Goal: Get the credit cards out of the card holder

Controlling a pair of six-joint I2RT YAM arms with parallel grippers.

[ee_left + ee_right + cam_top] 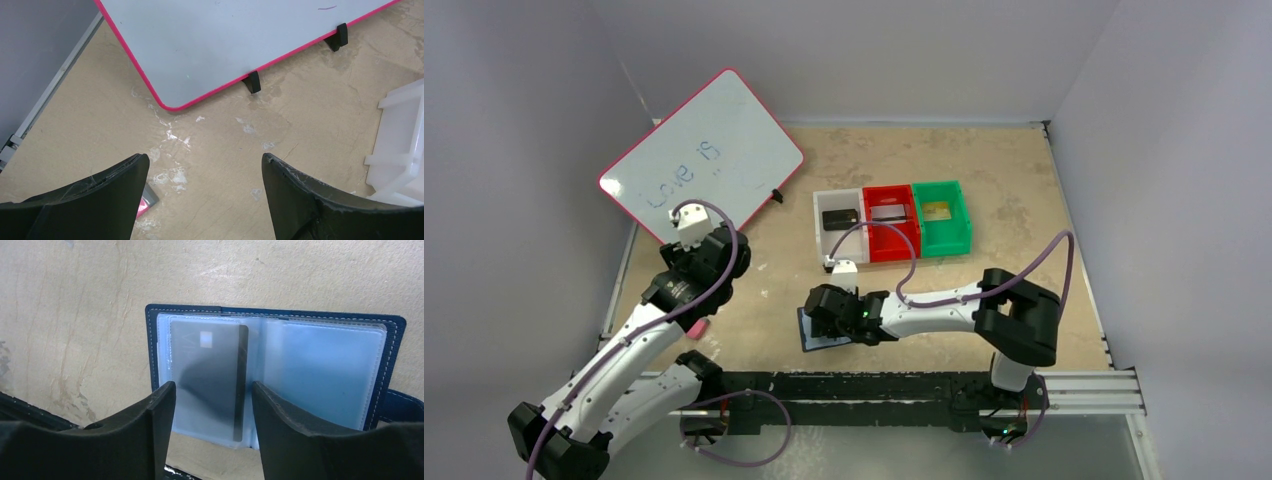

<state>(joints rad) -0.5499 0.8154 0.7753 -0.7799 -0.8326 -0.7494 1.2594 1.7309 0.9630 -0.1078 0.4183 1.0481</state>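
The right gripper (821,312) hangs low over the open card holder (812,338) near the table's (1014,200) front edge. Behind it stand a white bin (838,225) holding a black card (839,217), a red bin (891,222) and a green bin (942,217) with a gold-tan card (936,210). The left arm (639,340) reaches toward a pink-rimmed whiteboard (702,155).

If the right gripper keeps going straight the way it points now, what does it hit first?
Most likely the grey card in the left pocket of the open card holder. The right gripper has its jaws open either side of that card's lower edge. How far above it they hang is unclear.
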